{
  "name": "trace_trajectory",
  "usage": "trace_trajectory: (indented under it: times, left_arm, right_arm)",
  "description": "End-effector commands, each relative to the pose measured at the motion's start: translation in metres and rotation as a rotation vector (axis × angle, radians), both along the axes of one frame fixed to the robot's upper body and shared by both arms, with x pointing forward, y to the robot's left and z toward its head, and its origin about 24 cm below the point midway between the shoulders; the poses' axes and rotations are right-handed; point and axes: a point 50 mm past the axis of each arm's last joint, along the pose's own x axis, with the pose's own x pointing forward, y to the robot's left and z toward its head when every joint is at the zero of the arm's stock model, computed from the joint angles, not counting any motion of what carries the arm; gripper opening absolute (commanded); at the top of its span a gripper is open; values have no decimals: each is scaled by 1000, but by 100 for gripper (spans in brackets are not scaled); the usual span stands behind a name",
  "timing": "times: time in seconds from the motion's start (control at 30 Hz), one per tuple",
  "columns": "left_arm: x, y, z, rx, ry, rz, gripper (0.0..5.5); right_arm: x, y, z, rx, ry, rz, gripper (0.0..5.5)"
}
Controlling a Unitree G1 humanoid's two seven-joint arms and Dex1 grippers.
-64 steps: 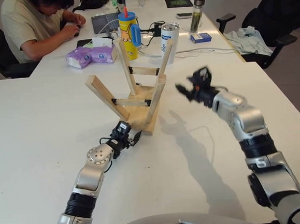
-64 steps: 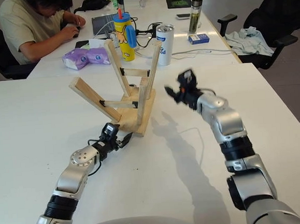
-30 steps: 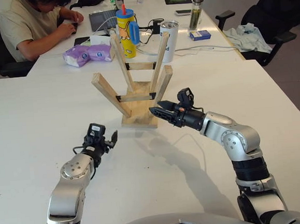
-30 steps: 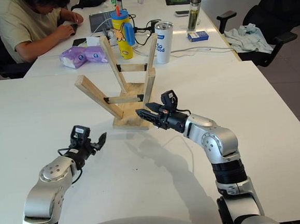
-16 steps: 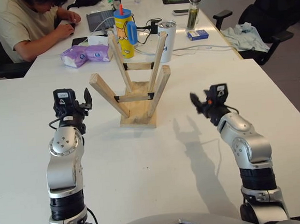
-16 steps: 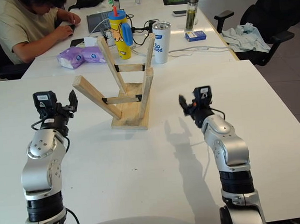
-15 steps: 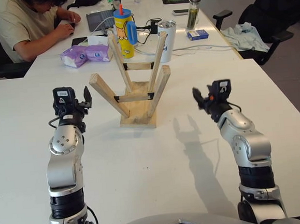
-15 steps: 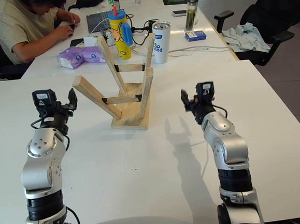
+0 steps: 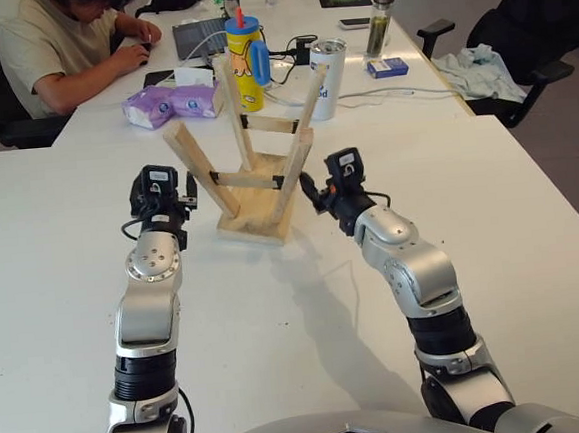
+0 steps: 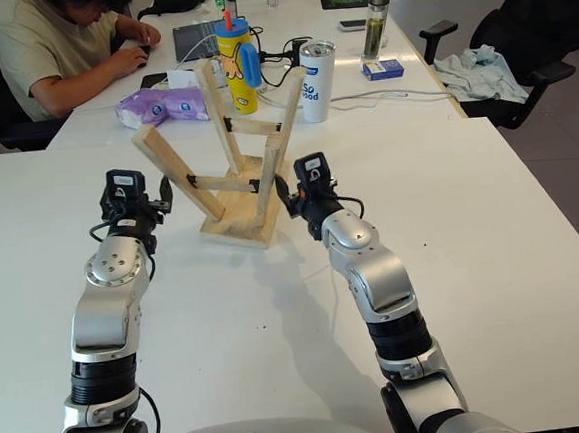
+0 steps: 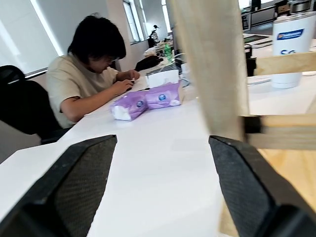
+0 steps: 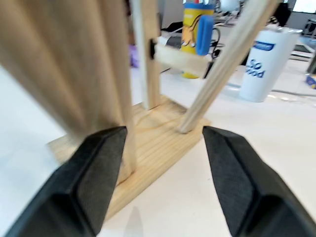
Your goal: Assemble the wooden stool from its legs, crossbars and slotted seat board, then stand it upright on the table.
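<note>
The wooden stool (image 9: pixel 252 184) rests upside down on the white table (image 9: pixel 62 254), seat board (image 9: pixel 253 219) down and legs with crossbars pointing up. My left gripper (image 9: pixel 180 197) is open just beside the stool's left side; in the left wrist view its fingers (image 11: pixel 81 185) stand wide apart with a leg (image 11: pixel 212 64) right ahead. My right gripper (image 9: pixel 311 191) is open at the stool's right side; in the right wrist view its fingers (image 12: pixel 101 170) frame the seat board (image 12: pixel 153 143), with a leg (image 12: pixel 74 64) very near. Neither holds anything.
On the adjoining table behind the stool stand a yellow bottle (image 9: pixel 246 64), a white tumbler (image 9: pixel 327 73), purple tissue packs (image 9: pixel 172 105) and cables. A person works there at the far left. The white table has free room on both sides and in front.
Both grippers have moved inward from wide apart to either side of the stool. Earlier the stool was already seat-down, only turned at a different angle.
</note>
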Motion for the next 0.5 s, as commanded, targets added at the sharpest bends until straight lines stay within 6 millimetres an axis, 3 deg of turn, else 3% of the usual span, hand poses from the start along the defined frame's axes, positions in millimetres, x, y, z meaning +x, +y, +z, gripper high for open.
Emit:
trace_trajectory:
  times: [0.03,0.13,0.2,0.37,0.5]
  left_arm:
    - [-12,32,-22,44,105,59,351]
    - [-18,49,-37,96,181,54,351]
    - [-18,56,-41,114,205,49,351]
    - [-5,51,-48,133,239,-15,351]
    - [5,50,-58,144,280,-33,351]
  right_arm:
    - [15,-37,-8,-72,17,-71,287]
    - [36,-46,4,-103,-92,-98,287]
    - [49,-41,16,-93,-185,-52,287]
    - [77,-12,42,-45,-334,140,287]
    - [92,11,47,-60,-380,274,287]
